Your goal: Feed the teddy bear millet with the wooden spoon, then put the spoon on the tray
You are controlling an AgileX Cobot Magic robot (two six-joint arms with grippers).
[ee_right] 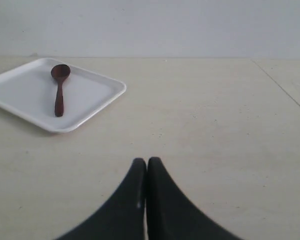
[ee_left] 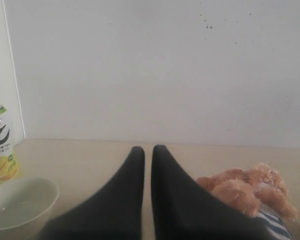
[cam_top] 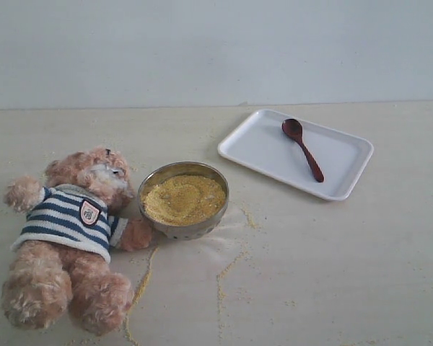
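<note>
**Wooden spoon lies on the tray, both grippers closed and empty**

Wooden spoon and tray sit at the far right of the table. The spoon lies flat inside the rim, bowl end toward the back wall and handle angled toward the front. That leaves the handle clear for a pinch from above.

The teddy bear lies on its back at the left, head toward the rear, with one arm touching the metal bowl. With its face turned up and just beside the bowl, the carry from bowl to mouth would be short. Millet fills the bowl nearly to the brim, and thin trails of it run loose across the table in front.

The left gripper hangs near the bear with its jaws together and nothing between them. A drink bottle and a white bowl stand off to its side. The right gripper is also clenched and empty, facing the tray from well apart.

Since the spoon is on the tray and neither gripper holds anything, this looks like either the start or the finish of the feeding. The spilled grain hints at the finish, but I cannot tell.
</note>
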